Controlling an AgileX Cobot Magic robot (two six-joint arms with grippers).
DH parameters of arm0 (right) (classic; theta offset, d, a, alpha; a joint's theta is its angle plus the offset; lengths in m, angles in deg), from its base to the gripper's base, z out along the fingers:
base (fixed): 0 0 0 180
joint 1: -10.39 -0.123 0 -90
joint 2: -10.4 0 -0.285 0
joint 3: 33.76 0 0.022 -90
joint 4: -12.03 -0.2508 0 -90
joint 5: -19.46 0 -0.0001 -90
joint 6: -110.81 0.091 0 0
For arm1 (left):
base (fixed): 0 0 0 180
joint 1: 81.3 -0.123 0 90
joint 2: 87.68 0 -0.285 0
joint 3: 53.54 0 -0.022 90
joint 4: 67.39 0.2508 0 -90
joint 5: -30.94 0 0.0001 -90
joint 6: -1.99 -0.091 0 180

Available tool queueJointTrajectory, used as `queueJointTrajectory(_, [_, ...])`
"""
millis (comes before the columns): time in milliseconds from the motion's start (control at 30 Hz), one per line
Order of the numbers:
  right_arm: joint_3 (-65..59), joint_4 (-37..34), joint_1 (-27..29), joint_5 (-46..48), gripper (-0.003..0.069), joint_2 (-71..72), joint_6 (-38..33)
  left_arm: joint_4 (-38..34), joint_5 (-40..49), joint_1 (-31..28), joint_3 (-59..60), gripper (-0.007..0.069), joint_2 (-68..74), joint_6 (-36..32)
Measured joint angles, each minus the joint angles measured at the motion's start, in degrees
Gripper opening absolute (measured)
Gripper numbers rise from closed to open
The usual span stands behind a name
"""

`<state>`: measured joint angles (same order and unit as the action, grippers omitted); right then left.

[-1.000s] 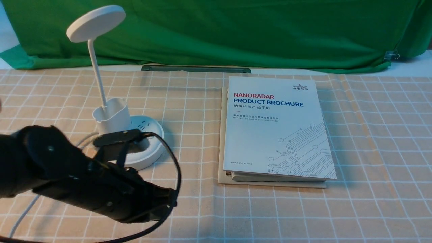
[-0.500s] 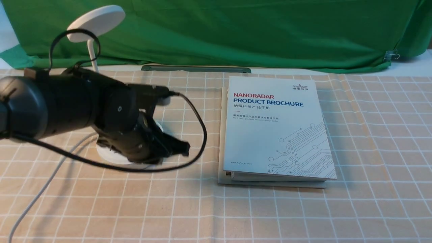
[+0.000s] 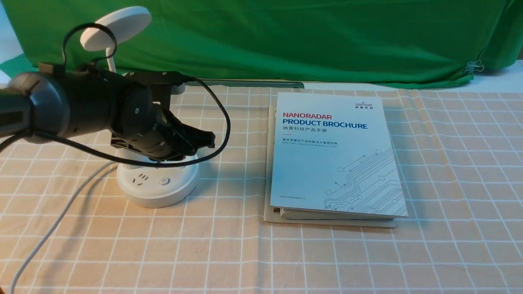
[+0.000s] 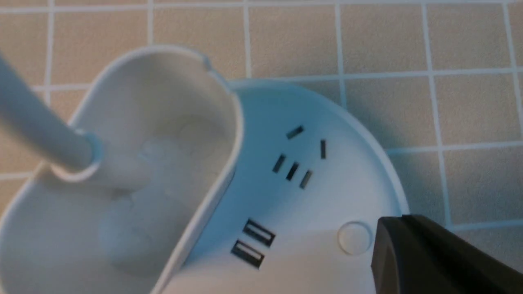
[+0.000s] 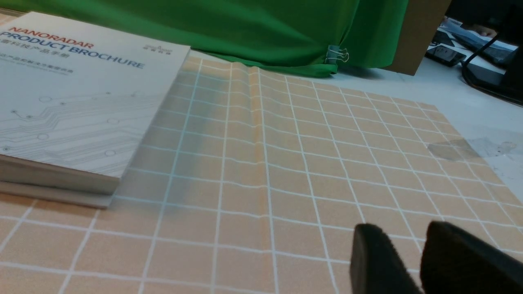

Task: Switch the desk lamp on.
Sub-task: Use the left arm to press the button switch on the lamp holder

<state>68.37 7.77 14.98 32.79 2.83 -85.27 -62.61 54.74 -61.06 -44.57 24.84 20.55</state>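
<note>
Front view. The lamp (image 3: pixel 157 183) stands on the left part of the desk (image 3: pixel 449 171), which is covered by a checked cloth. Its round base faces the camera with a socket and a round button (image 3: pixel 164 181) on top. Its disc head (image 3: pixel 115 22) rises at the rear against the green backdrop (image 3: pixel 286 36). A white cord (image 3: pixel 49 228) runs from the base toward the near left edge. The left arm reaches in from the left over the rear of the base, hiding the cup and most of the neck. The left pincer (image 3: pixel 206 140) points right, above the base's right rim. Its jaws are shut on nothing. A brochure (image 3: pixel 335 155) lies flat to the right of the lamp, well apart from it.

Left wrist view. The cup (image 4: pixel 135 163) with the neck (image 4: pixel 41 126) at its edge, socket slots (image 4: pixel 298 159), two flat ports (image 4: pixel 253 243) and a round button (image 4: pixel 354 238) are seen from above. One dark finger (image 4: pixel 433 257) lies just beside the button; contact cannot be judged.

Right wrist view. The right pincer (image 5: pixel 414 261) is low over bare cloth to the right of the brochure (image 5: pixel 77 102). Its jaws are narrow and hold nothing.
</note>
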Motion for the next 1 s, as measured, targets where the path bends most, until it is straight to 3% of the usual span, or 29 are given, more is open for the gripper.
queueJointTrajectory(1000, [0.00, 0.00, 0.00, 0.00, 0.0241, 0.00, 0.00, -0.38, -0.65, 0.00, -0.22, 0.0001, 3.24, -0.27])
